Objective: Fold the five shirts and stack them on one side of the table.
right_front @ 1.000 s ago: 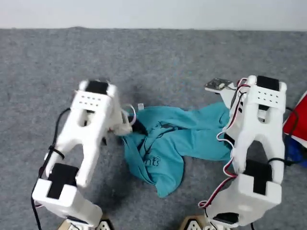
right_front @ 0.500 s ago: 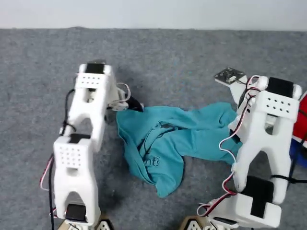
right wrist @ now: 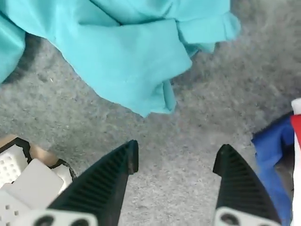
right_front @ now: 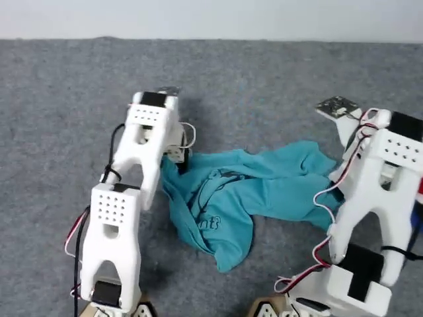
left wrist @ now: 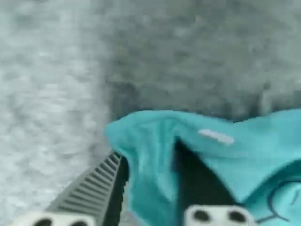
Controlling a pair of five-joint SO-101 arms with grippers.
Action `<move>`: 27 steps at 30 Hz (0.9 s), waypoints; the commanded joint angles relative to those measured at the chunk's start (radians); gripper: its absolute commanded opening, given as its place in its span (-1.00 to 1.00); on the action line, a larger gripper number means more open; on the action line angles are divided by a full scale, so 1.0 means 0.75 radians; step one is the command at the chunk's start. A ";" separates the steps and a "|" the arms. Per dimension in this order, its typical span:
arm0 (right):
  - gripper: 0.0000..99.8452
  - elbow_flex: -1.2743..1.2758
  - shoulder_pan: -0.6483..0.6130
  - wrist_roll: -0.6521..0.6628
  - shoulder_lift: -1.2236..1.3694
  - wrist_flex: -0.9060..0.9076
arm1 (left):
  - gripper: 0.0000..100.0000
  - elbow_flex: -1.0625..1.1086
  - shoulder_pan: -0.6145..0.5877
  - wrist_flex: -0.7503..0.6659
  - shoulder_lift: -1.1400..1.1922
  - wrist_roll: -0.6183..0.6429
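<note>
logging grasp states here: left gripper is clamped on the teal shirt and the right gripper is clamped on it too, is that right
Not quite. The left gripper does clamp the teal shirt, but the right gripper is open and empty, over bare grey table beside the shirt. The right wrist view shows it.

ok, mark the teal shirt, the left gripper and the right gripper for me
teal shirt [right_front: 271, 188]: high view, middle of the crumpled cloth.
left gripper [left wrist: 150, 165]: left wrist view, between its fingertips, on pinched cloth.
right gripper [right wrist: 178, 149]: right wrist view, open gap between fingertips.
</note>
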 commanded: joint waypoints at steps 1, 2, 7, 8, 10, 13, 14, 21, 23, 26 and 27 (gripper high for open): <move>-0.47 0.068 0.026 -0.014 -0.056 0.052 | -0.97 -0.007 0.023 0.035 -0.037 0.031; -0.47 0.106 0.026 -0.014 -0.058 0.052 | -0.97 -0.038 0.035 0.031 -0.049 0.043; -0.47 0.297 0.028 -0.008 -0.060 0.052 | -0.97 -0.277 0.006 -0.065 -0.033 0.049; -0.47 0.323 0.032 -0.008 -0.062 0.052 | -0.97 -0.334 -0.014 -0.084 -0.014 0.045; -0.47 0.368 0.034 -0.004 -0.091 0.052 | -0.97 -0.449 -0.072 -0.121 0.031 0.043; -0.47 0.419 0.024 -0.002 -0.177 0.050 | -0.91 -0.627 -0.182 -0.198 0.121 0.002; -0.47 0.430 0.011 -0.002 -0.210 0.050 | -0.84 -0.676 -0.219 -0.217 0.155 -0.016; -0.47 0.509 -0.124 -0.010 -0.369 0.048 | 0.07 -0.961 -0.307 -0.018 0.297 -0.078; -0.47 0.516 -0.142 -0.014 -0.394 0.044 | 0.07 -0.969 -0.297 0.049 0.297 -0.110; -0.47 0.501 -0.163 -0.084 -0.435 0.003 | 0.01 -0.961 -0.301 0.047 0.225 -0.100; -0.47 0.493 -0.175 -0.135 -0.455 -0.034 | -0.03 -0.946 -0.297 0.047 0.190 -0.100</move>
